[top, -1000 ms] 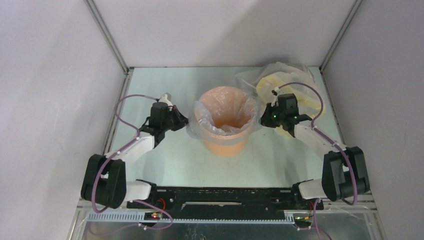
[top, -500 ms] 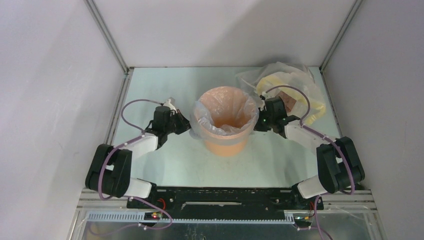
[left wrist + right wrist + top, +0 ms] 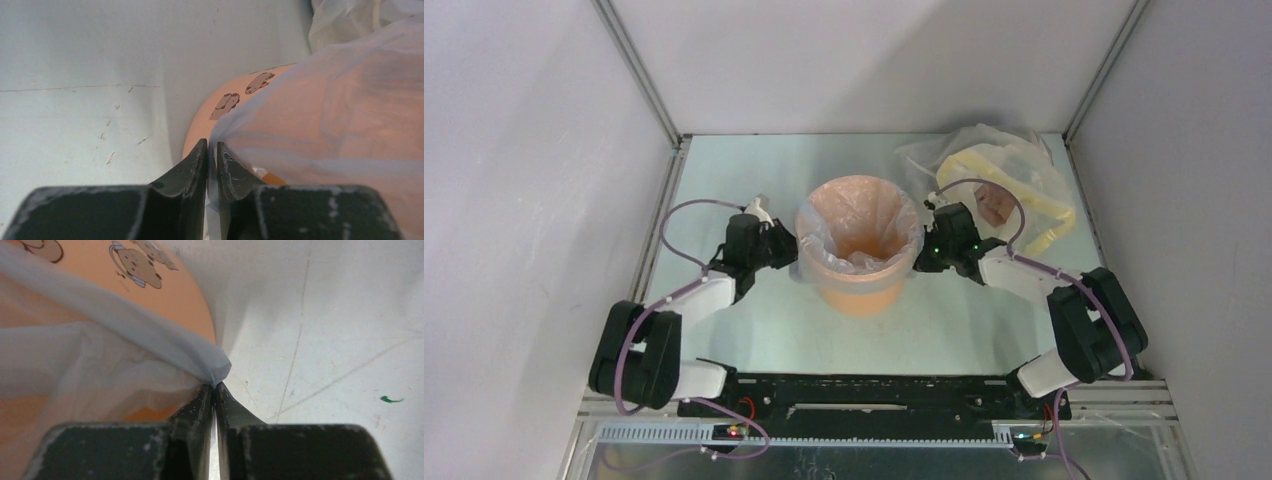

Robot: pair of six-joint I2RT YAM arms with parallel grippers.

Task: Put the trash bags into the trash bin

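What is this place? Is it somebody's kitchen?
Not a kitchen, more likely a robot test booth. Plain white walls with metal posts box in a table. A left arm and a right arm are bolted at its near edge, holding a bag over a bin.

pale table (image 3: 744, 180) carries orange bin (image 3: 859, 297) and plastic bundle (image 3: 1016, 165).

Soft, even white light fills the overhead view, without glare. In the wrist views the table (image 3: 75, 60) is crisp and a faint shadow hugs the trash bin (image 3: 207, 125), while the left gripper (image 3: 212, 147), right gripper (image 3: 215, 387) and trash bag (image 3: 325, 115) blur near the lens.
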